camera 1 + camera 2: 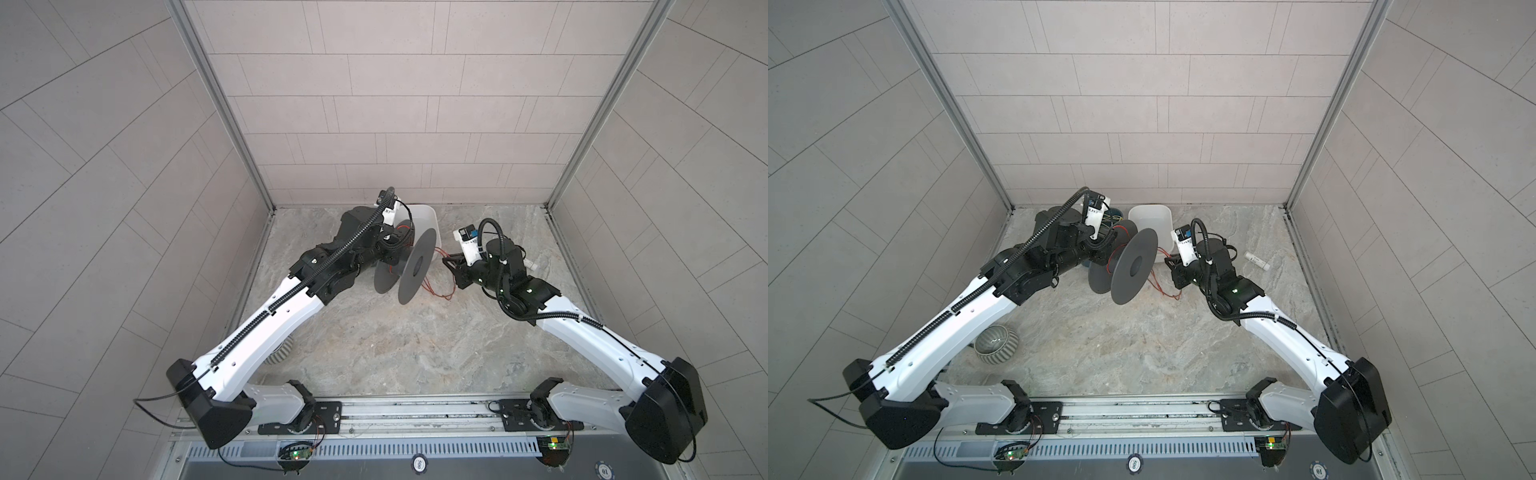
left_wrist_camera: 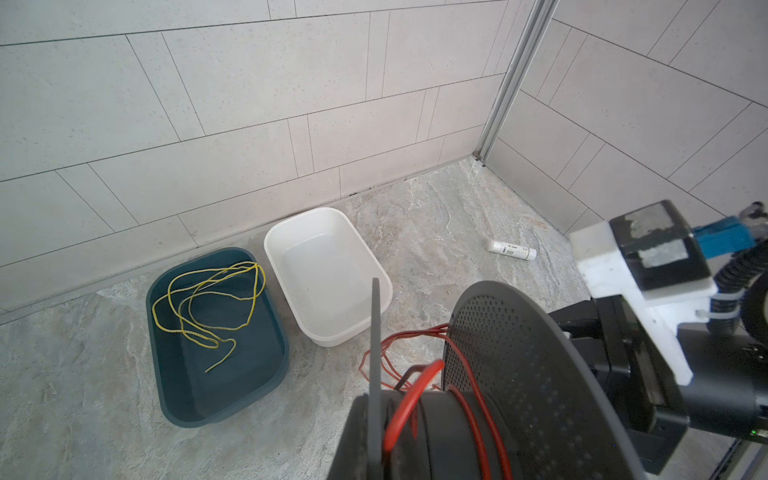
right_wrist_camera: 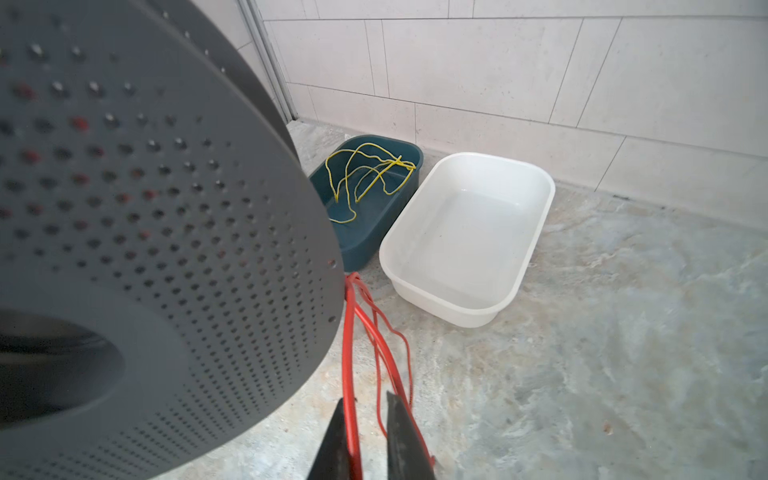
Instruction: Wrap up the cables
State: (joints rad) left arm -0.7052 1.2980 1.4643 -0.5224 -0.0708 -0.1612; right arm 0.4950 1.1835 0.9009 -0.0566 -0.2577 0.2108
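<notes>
The cables (image 3: 350, 353), one thin glossy red wire, run from the perforated grey spool (image 1: 1133, 266) to loose loops on the marbled bench (image 1: 415, 353). We see the right pincer (image 3: 365, 432) closed on a strand; the left pincer, partly hidden, is shut, apparently on the spool. We judge slippage or snagging at the flange edge the main risk.

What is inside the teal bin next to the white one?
The teal bin holds only a loose yellow-green wire, some of it draped up the bin's back wall. In the left wrist view the floor is fully visible; in the right wrist view the spool covers one end.
</notes>
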